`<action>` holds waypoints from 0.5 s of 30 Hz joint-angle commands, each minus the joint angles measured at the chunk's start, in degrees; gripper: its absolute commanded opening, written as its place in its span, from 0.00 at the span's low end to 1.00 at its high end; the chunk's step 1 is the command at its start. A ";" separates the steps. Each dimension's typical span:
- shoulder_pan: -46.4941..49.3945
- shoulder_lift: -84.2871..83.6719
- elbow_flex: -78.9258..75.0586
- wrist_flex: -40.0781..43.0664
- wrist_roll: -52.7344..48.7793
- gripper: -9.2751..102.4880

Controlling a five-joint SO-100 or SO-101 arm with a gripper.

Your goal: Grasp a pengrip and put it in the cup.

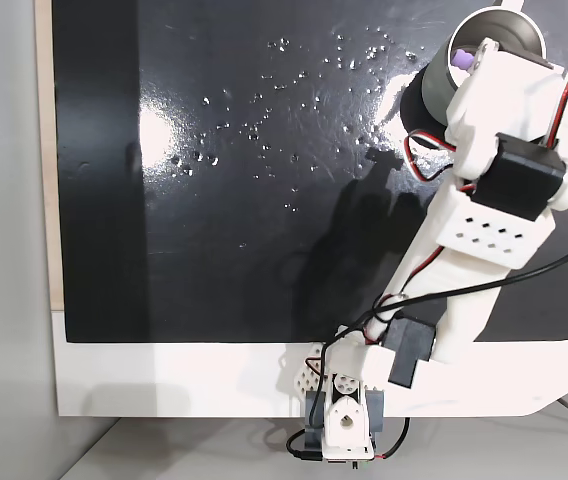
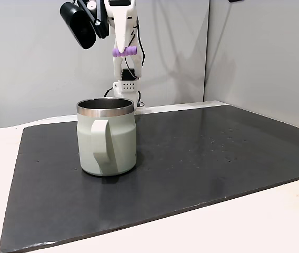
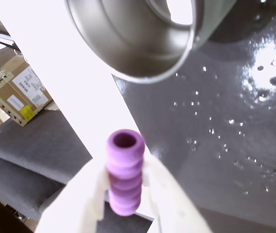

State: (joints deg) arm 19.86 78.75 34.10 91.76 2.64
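Observation:
A small light-purple ribbed pengrip (image 3: pixel 124 171) sits clamped between my white fingers (image 3: pixel 169 194) in the wrist view. The same pengrip (image 2: pixel 124 51) hangs high above the table in a fixed view, gripper (image 2: pixel 123 51) shut on it, above and behind the cup (image 2: pixel 107 138). From above, the pengrip (image 1: pixel 461 60) shows over the cup's (image 1: pixel 509 30) shiny mouth at the top right. In the wrist view the steel cup (image 3: pixel 138 39) lies ahead of the pengrip, its opening facing the camera.
A black mat (image 1: pixel 264 170) covers most of the white table (image 1: pixel 164 380), with small glinting specks on it. The arm's base (image 1: pixel 344 420) stands at the table's near edge. Cardboard boxes (image 3: pixel 19 92) and grey cushions lie beyond the table edge.

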 commanded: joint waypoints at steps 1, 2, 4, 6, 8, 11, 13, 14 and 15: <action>3.34 -4.57 -10.90 2.02 -1.14 0.08; 4.13 -6.50 -13.10 2.37 -1.41 0.08; 5.36 -10.28 -17.05 2.64 -1.93 0.08; 6.42 -14.33 -21.45 3.08 -2.29 0.08; 7.21 -18.81 -26.98 3.96 -2.46 0.08; 7.56 -25.75 -36.39 6.24 -3.25 0.08; 7.21 -28.65 -40.34 7.47 -3.60 0.08; 6.94 -29.44 -41.13 7.73 -3.69 0.08; 6.68 -29.88 -41.31 7.82 -3.69 0.08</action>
State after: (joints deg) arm 26.89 48.96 -1.76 98.96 -0.35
